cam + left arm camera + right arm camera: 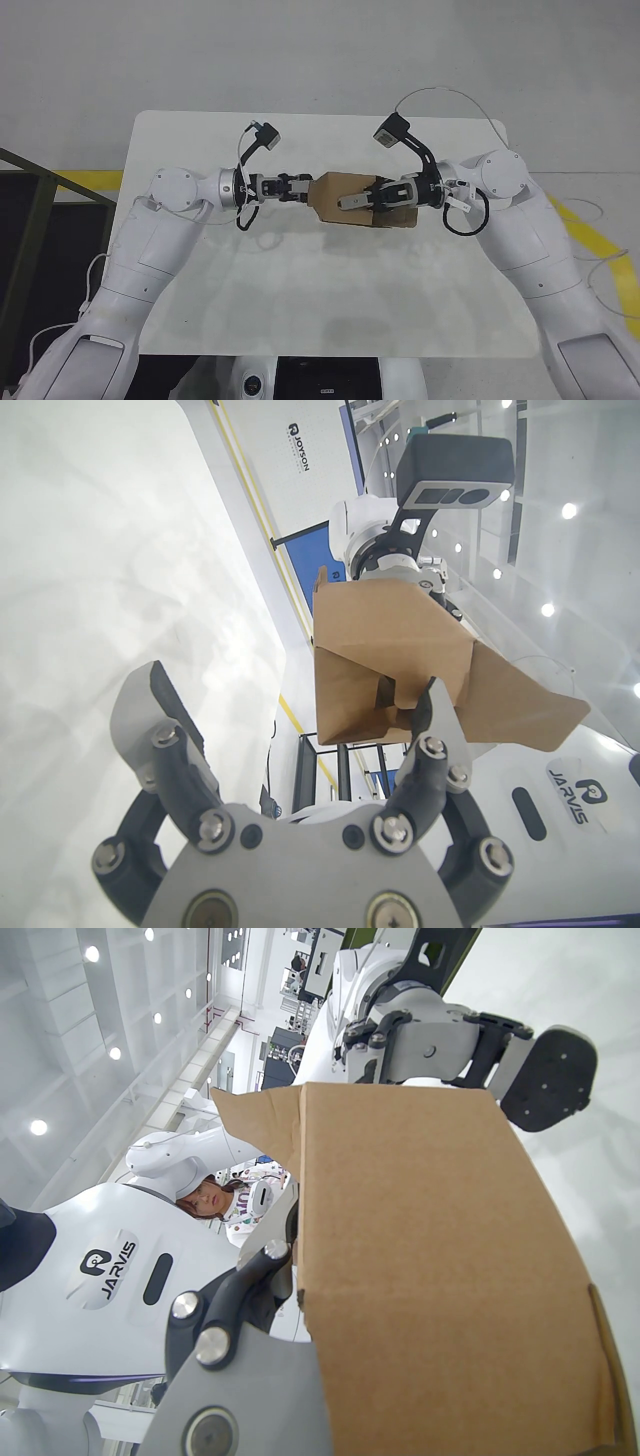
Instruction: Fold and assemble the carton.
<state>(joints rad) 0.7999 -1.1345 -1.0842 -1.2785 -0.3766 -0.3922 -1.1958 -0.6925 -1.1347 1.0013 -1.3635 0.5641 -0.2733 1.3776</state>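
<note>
A brown carton (352, 200), partly folded, is held in the air above the middle of the white table (300, 290). My right gripper (368, 200) is shut on it from the right, with one finger (267, 1260) along the carton's side wall (430, 1253) and the other hidden behind the cardboard. My left gripper (300, 187) sits at the carton's left end, open wide. In the left wrist view one of its fingertips (434, 705) touches the folded end flaps of the carton (390, 640), and the other finger (162, 705) stands well apart, holding nothing. A loose flap (520, 710) sticks out sideways.
The table's far edge lies just behind both grippers, and open tabletop lies in front of the carton. A dark metal frame (28, 200) stands beside the table's left edge. Yellow floor lines (590, 235) run past both sides.
</note>
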